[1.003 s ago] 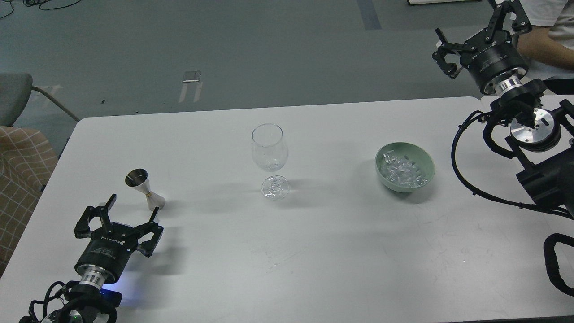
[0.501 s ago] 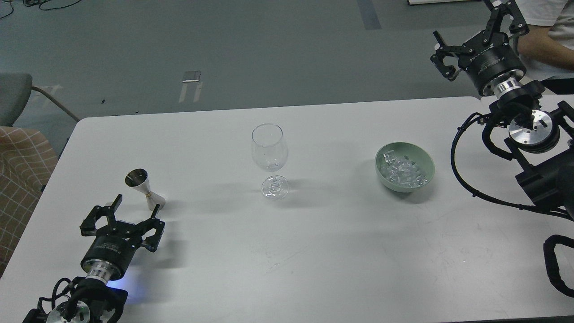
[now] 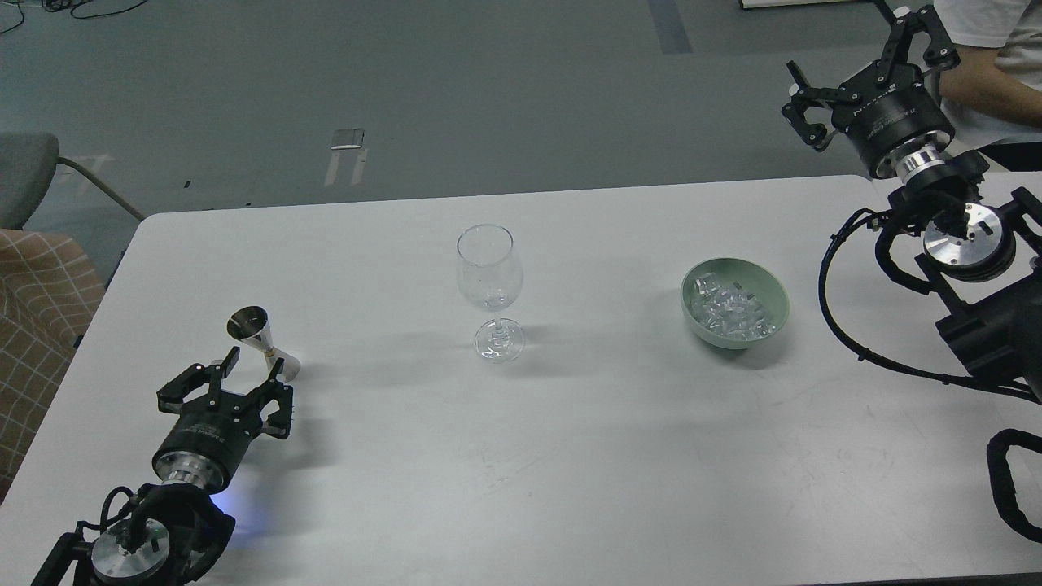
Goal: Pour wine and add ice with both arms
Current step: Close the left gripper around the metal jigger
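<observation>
An empty clear wine glass (image 3: 490,286) stands upright at the middle of the white table (image 3: 521,456). A small steel jigger (image 3: 260,340) stands at the left. A green bowl (image 3: 735,303) holding several ice cubes sits at the right. My left gripper (image 3: 254,365) is open, low over the table, its fingers just short of the jigger without closing on it. My right gripper (image 3: 855,49) is open and empty, raised high beyond the table's far right corner, well away from the bowl.
A person in a white shirt (image 3: 993,57) sits behind my right arm at the top right. A chair with a checked cushion (image 3: 32,301) stands off the table's left edge. Black cables (image 3: 847,325) hang over the table's right side.
My left gripper has moved forward toward the jigger, its fingers now just short of it. My right gripper has shifted slightly down. Glass and bowl have not moved.
</observation>
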Motion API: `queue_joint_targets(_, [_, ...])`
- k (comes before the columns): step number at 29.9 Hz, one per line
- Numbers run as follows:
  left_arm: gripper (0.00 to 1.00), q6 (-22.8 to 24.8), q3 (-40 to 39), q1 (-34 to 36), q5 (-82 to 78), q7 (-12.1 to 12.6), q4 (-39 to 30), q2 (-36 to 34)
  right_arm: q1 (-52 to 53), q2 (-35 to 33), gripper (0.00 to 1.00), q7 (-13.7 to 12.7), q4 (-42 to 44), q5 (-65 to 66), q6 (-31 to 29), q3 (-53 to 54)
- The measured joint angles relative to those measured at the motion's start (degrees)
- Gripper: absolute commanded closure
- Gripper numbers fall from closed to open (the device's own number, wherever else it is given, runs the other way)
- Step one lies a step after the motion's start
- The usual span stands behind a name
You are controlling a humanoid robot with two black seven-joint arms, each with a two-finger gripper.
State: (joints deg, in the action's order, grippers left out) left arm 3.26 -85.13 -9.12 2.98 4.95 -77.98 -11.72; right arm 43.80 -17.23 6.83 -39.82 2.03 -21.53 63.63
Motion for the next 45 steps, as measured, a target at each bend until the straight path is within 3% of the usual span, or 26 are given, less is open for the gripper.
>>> queue_joint_targets(8, [0.51,-2.5,-0.6,2.5,0.2,0.6,0.6,0.1,0.0,0.0,0.00,0.0,0.0,0.0,0.0,0.0])
queue_joint_targets(16, [0.45,-2.8,-0.8,3.9,0.2,1.0,1.9,0.2,-0.1,0.0,0.00,0.0,-0.1,0.0,0.0,-0.1])
queue_joint_targets(30, [0.45,-2.8,-1.1,6.5,0.2,1.2,4.7,0.3,0.0,-0.1,0.00,-0.1,-0.1,0.0,0.0,-0.1])
queue_joint_targets(40, [0.51,-2.7,-1.3,8.2,0.2,1.2,6.5,0.6,-0.1,-0.1,0.00,0.0,-0.1,0.0,0.0,-0.1])
queue_joint_targets(45, [0.64,-2.7,-1.3,9.3,0.2,1.3,6.9,0.6,-0.1,-0.2,0.00,0.0,-0.1,0.0,0.0,-0.1])
